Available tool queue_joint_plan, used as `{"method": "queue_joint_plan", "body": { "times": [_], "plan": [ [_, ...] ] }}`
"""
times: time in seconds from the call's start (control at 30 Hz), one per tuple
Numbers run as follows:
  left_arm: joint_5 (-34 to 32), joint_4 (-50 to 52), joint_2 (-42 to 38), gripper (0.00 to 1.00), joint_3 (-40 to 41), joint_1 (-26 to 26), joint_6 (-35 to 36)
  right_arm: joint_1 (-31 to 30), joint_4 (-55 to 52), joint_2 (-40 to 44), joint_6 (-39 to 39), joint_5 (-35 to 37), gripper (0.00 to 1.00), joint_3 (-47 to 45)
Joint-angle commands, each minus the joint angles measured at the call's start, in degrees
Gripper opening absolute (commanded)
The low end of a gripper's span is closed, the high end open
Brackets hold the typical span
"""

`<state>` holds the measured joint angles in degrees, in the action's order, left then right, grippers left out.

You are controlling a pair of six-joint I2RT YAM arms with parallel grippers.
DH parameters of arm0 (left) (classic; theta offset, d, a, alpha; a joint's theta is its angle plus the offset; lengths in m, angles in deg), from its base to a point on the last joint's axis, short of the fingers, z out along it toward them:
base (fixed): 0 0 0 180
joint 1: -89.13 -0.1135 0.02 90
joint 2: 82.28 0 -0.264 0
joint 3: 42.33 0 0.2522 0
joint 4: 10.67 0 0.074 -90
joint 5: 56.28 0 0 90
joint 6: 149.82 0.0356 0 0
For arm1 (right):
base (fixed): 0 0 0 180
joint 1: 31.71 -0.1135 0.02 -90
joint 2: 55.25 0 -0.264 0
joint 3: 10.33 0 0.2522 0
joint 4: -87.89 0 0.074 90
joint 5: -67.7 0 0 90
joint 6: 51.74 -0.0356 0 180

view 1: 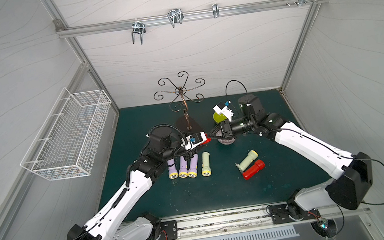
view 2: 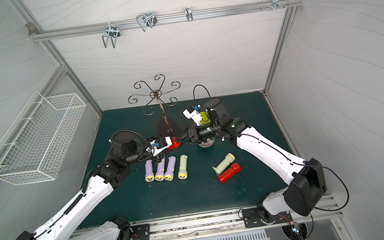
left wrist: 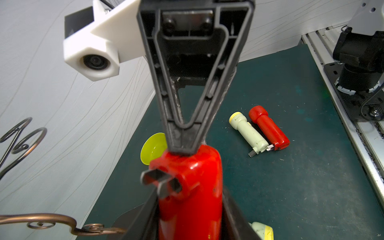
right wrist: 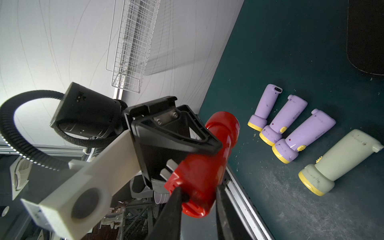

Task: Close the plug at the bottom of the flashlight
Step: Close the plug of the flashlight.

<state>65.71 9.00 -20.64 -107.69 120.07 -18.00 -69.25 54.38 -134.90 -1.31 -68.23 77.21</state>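
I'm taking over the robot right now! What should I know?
Left gripper: shut on the red flashlight, held above the mat.
Right gripper: its jaws are around the flashlight's bottom end. I cannot tell whether they grip it.
Plug: its prongs stick out, so it is not closed yet.
Also on the mat: four flashlights in a row. Off to one side lie a pale green flashlight and a second red one, both with plugs out.
Left to do: fold the held plug in, then probably those two.
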Motion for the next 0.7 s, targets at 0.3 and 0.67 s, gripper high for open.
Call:
{"method": "queue_joint_plan", "body": {
  "times": [0.3, 0.67],
  "plan": [
    [1.66, -7.68, -0.84, 0.0, -1.51, 0.79, -0.06, -0.91, 1.55, -0.24, -0.07, -1.05, 0.15, -1.79],
    [-4.85, -9.05, 1.22, 0.0, -3.0, 1.53, -4.54, 0.8, 0.44, 3.12, 0.68, -0.39, 0.03, -5.9]
  ]
}}
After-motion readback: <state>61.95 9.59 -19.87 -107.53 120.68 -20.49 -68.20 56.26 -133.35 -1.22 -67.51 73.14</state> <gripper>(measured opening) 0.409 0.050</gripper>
